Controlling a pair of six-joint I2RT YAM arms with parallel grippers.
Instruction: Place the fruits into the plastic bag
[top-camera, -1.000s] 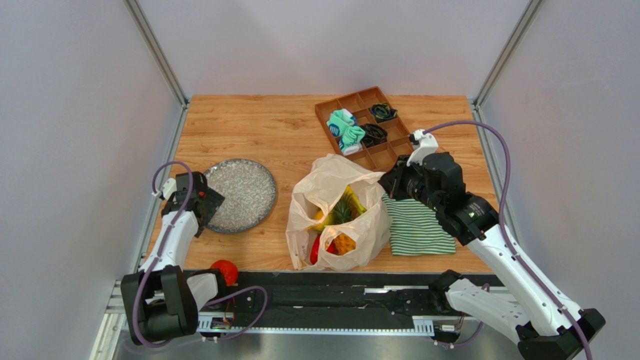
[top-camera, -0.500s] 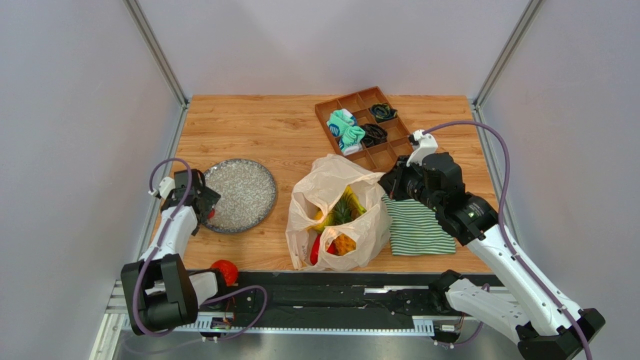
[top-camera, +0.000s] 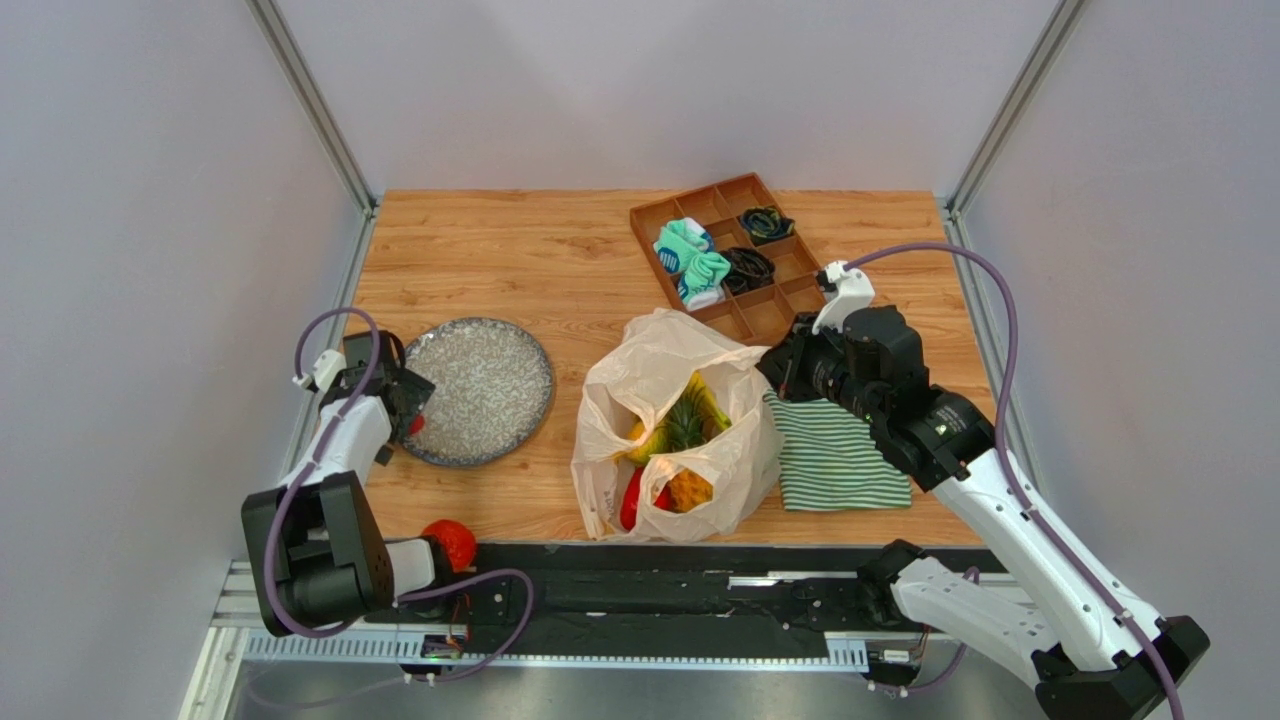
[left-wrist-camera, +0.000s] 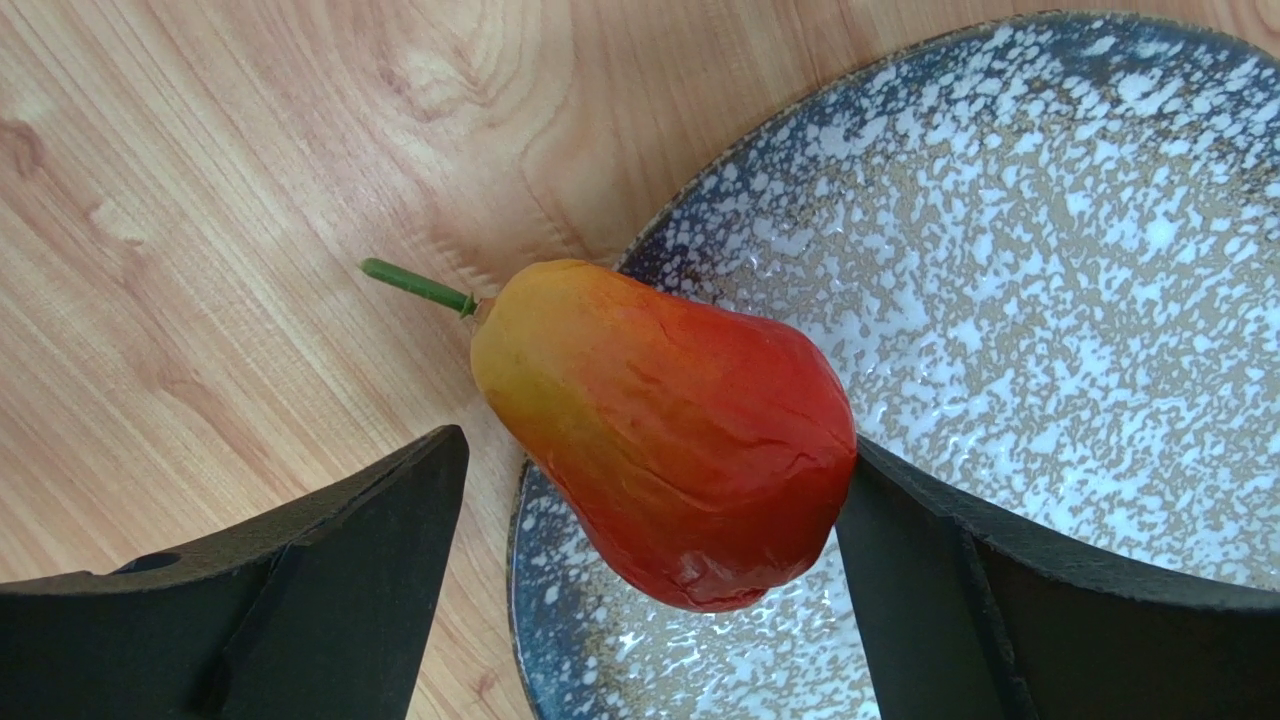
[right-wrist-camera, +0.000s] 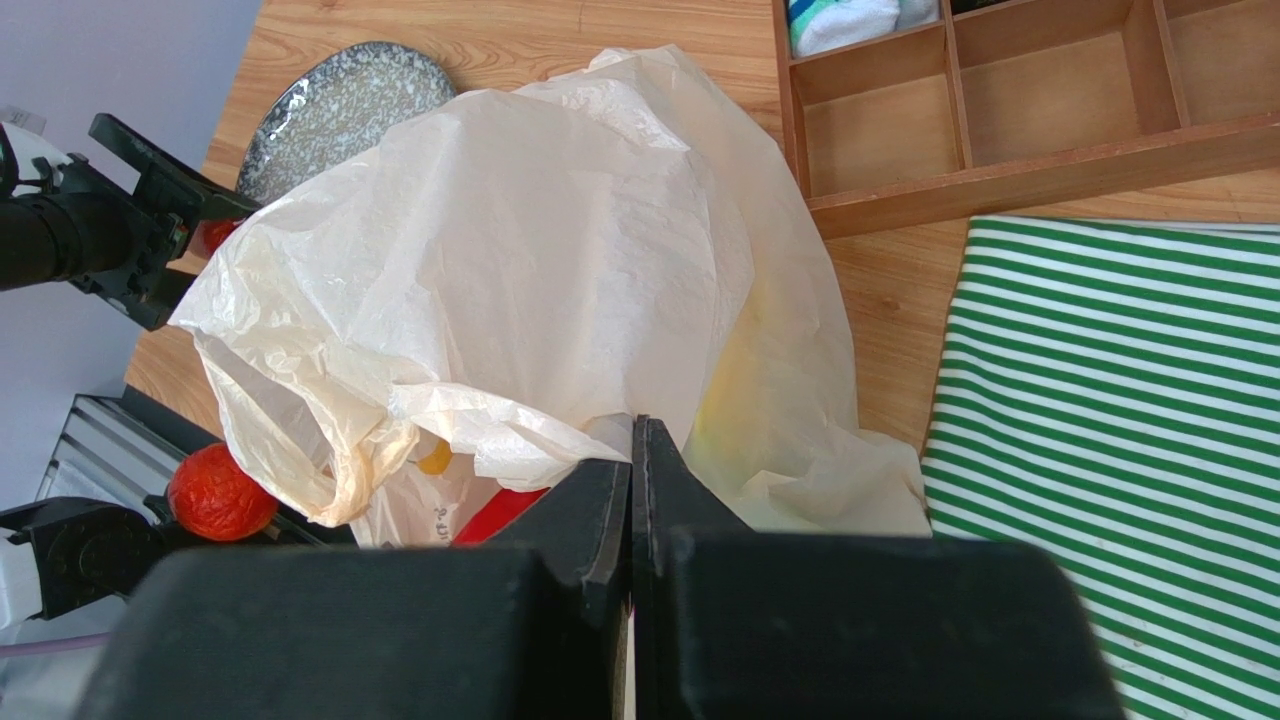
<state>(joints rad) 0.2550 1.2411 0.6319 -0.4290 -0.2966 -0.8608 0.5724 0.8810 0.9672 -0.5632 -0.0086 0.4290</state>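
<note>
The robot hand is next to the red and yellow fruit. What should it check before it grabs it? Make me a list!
1. Left gripper open: ok.
2. Fruit between its fingers: ok, one finger on each side.
3. Fruit lying steady: cannot tell; it rests on the edge of the plate, half on the table.
4. Right gripper shut on the bag: ok.
5. Bag mouth open: ok in the top view.
6. All fruits bagged: not ok; a red fruit lies by the left arm's base.
</note>
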